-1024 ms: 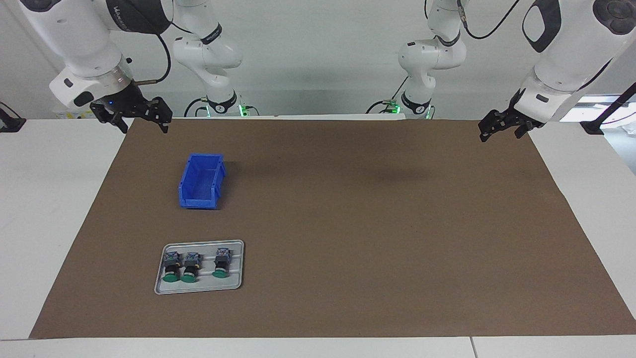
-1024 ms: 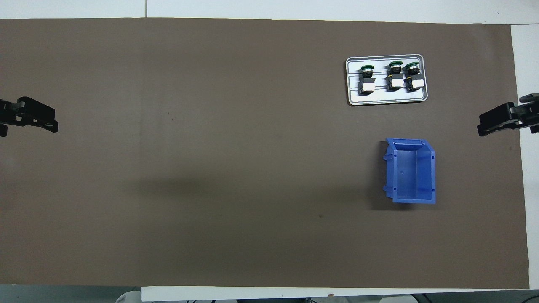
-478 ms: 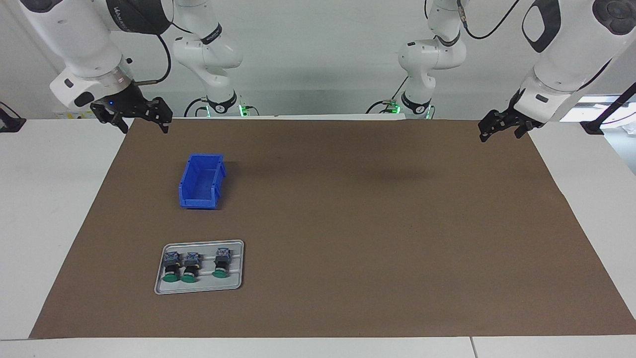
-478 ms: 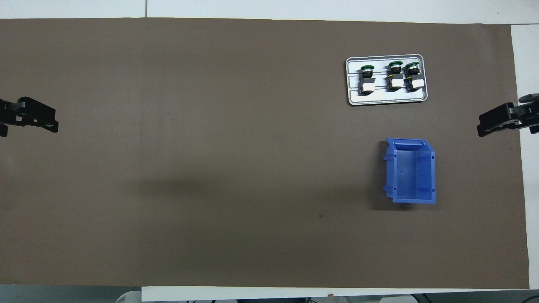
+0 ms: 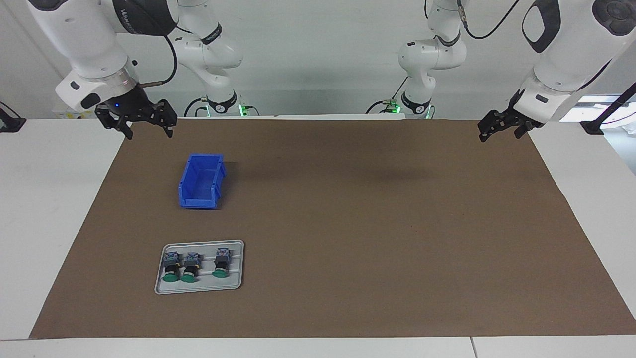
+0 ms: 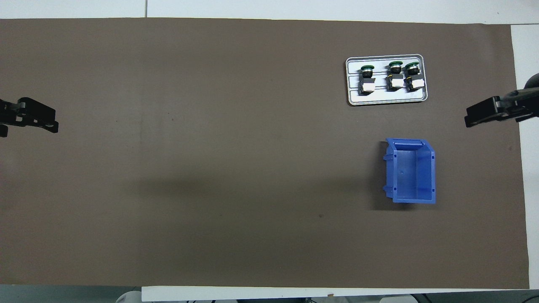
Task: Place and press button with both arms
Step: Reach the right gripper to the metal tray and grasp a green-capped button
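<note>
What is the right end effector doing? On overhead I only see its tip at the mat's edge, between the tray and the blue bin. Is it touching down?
Observer: No. In the facing view the right end effector hangs in the air over the edge of the brown mat, clear of its surface.
Operator: Are its fingers open?
Observer: Yes. They are spread apart, point down and hold nothing.
Operator: And the left arm?
Observer: The left end effector waits, also raised off the surface, over the mat's edge at its own end of the table.
</note>
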You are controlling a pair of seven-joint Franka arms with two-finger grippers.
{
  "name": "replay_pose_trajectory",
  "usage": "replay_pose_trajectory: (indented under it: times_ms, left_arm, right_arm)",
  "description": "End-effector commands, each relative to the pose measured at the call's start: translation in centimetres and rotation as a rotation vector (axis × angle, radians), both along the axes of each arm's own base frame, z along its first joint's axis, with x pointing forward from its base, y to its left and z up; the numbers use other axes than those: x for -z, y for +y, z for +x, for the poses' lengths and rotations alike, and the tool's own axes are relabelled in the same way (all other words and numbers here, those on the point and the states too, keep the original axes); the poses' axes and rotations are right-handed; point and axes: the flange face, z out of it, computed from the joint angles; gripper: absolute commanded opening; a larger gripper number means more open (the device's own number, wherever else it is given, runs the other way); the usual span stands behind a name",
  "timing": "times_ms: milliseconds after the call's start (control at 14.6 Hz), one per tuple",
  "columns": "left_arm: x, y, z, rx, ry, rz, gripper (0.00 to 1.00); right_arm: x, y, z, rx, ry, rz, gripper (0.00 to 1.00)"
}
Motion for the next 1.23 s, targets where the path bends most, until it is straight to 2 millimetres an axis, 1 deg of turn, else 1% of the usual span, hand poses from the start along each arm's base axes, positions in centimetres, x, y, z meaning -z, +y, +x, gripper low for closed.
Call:
replay_pose_trajectory:
  times_ms: [0,68,137,273,341,478,546,683,888,956,1093,1161]
  left_arm:
    - [0.0,0.4,-0.9,-0.01,0.003,0.001,1.0]
    - [0.2,0.4,-0.9,-0.009,0.006,0.001,1.0]
    - [0.2,0.5,-0.9,-0.01,0.005,0.001,1.0]
    - [0.2,0.4,-0.9,-0.018,0.001,0.002,1.0]
    - [0.2,0.3,-0.9,-0.016,0.003,0.002,1.0]
    - [0.2,0.4,-0.9,-0.018,0.0,0.001,1.0]
    - [0.2,0.4,-0.9,-0.018,0.0,0.001,1.0]
    - [0.4,0.3,-0.9,-0.016,0.003,0.002,1.0]
    - [0.4,0.4,-1.0,-0.018,0.004,0.002,1.0]
    - [0.4,0.3,-1.0,-0.016,0.004,0.002,1.0]
    - [0.2,0.4,-1.1,-0.016,0.001,0.002,1.0]
    - [0.5,0.4,-1.2,-0.016,0.007,0.003,1.0]
  right_arm:
    - [4.4,1.0,3.8,-0.024,-0.037,0.044,0.99]
    - [6.3,2.7,5.1,-0.041,-0.047,0.046,0.99]
    - [7.4,4.2,6.3,-0.039,-0.069,0.049,0.99]
    - [11.0,5.8,9.5,-0.033,-0.075,0.051,0.99]
    - [12.3,6.5,10.9,-0.025,-0.091,0.056,0.99]
    - [16.0,8.2,12.9,-0.023,-0.128,0.066,0.99]
    - [17.9,8.3,13.8,-0.023,-0.143,0.071,0.99]
    - [20.7,8.4,15.0,-0.014,-0.179,0.081,0.96]
    - [24.3,8.6,15.8,-0.015,-0.185,0.08,0.92]
    - [25.1,8.5,15.9,-0.018,-0.197,0.074,0.91]
    - [27.3,8.5,15.6,-0.018,-0.208,0.075,0.87]
    - [27.9,8.5,15.4,-0.018,-0.209,0.076,0.86]
